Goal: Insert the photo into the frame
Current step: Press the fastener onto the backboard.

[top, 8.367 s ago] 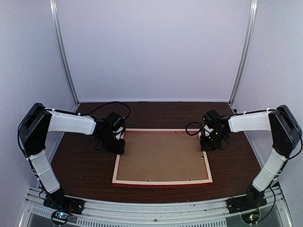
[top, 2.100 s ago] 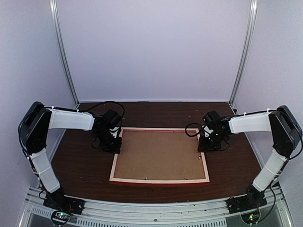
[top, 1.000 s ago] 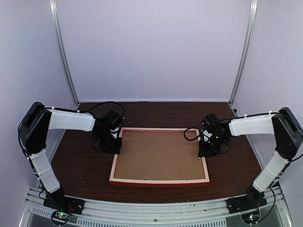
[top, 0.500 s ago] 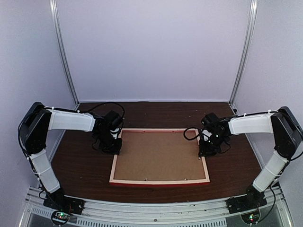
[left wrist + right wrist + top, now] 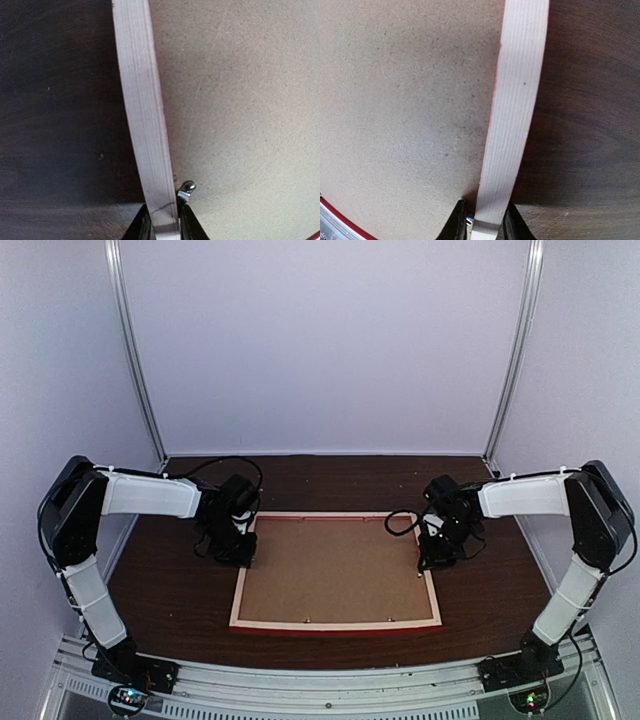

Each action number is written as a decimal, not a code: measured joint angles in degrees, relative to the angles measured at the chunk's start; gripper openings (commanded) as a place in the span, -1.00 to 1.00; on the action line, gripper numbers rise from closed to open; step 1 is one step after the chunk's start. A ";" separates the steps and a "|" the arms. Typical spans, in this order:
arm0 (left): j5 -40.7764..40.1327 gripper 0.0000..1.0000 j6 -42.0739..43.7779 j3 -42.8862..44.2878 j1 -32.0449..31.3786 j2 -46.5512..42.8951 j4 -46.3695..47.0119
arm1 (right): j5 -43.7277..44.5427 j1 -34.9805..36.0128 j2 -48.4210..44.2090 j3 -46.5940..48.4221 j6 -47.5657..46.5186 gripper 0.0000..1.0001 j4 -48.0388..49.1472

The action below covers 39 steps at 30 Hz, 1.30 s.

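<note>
1. Here, the large thin rectangular picture frame lies flat at the middle of the dark brown wooden worktop, pale wood back upward, with red showing along its 6 o'clock edge.
2. A plain brown backing board fills the picture frame's opening.
3. The left fingers, at the picture frame's 9 o'clock side, are clamped on the pale left rail, one on each side of it.
4. A small metal tab sits at that rail's inner edge, just beside the inner finger.
5. The right fingers, at 3 o'clock, are clamped on the right rail, one over the board and one over the worktop.
</note>
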 measured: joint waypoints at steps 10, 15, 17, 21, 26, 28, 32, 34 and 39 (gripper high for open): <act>-0.74 -0.47 0.17 0.00 0.00 -0.13 -0.33 | -4.31 -2.45 2.05 2.08 -2.89 -0.50 -1.42; -1.57 -0.31 0.22 0.00 0.00 -0.20 -0.37 | -7.91 -3.19 3.72 3.32 -5.27 -0.29 -1.99; -1.70 -0.24 0.33 0.00 0.00 -0.26 -0.37 | -8.76 -3.19 3.85 3.37 -5.81 -0.24 -2.12; -2.23 -0.11 0.42 0.00 0.00 -0.55 -0.37 | -9.60 -3.19 3.61 3.13 -5.60 -0.15 -2.45; -2.71 0.08 0.44 0.00 0.00 -1.73 -0.35 | -9.51 -3.17 0.48 0.07 -4.26 -0.08 -2.36; -2.78 0.15 0.50 0.04 0.00 -2.05 -0.37 | -9.31 -3.13 -1.31 -1.16 -3.69 -0.08 -2.51; -2.93 0.31 0.90 0.35 0.00 -2.12 -0.42 | -8.81 -2.91 -4.31 -3.34 -2.36 -0.07 -2.38; -3.13 0.35 1.29 0.85 0.00 -2.12 -0.63 | -8.39 -2.78 -5.27 -4.35 -1.62 -0.09 -2.25; -4.26 0.40 2.47 2.84 0.00 -2.25 -1.38 | -7.19 -2.21 -6.10 -5.97 -0.35 -0.16 -1.99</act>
